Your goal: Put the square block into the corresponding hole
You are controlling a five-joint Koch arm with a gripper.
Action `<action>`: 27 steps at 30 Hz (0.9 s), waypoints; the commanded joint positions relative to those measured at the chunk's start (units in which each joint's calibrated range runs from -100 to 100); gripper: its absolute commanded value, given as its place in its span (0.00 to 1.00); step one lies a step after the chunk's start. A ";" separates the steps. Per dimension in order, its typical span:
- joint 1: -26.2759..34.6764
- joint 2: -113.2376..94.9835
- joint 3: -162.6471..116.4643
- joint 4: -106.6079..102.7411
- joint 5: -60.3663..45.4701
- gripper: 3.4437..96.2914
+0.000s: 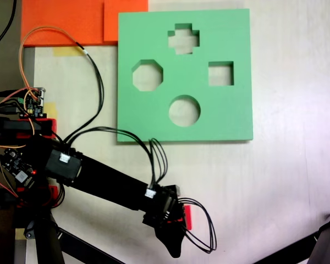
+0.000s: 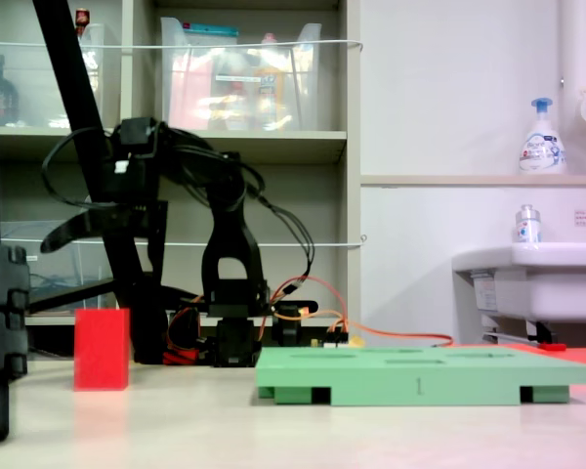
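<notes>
The square block, a red foam cube, stands on the table at the second exterior view's left. From above only a red sliver of the block shows beside the arm's wrist. My gripper hangs well above the block, apart from it, pointing toward the second exterior view's left. In the first exterior view the gripper tapers to a single point with nothing between its fingers, but it is wide open. The corresponding hole is the square cutout on the right side of the green board, far from the block.
The board also has a cross cutout, an octagonal cutout and a round cutout. Orange foam sheets lie at the back left. Loose cables trail from the arm base. A tripod leg crosses the lower right corner.
</notes>
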 commanded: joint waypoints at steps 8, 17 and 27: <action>0.00 17.13 4.52 0.44 -0.20 0.92; 0.05 19.64 4.23 1.21 -0.10 0.52; -0.34 15.17 -2.36 1.01 1.37 0.22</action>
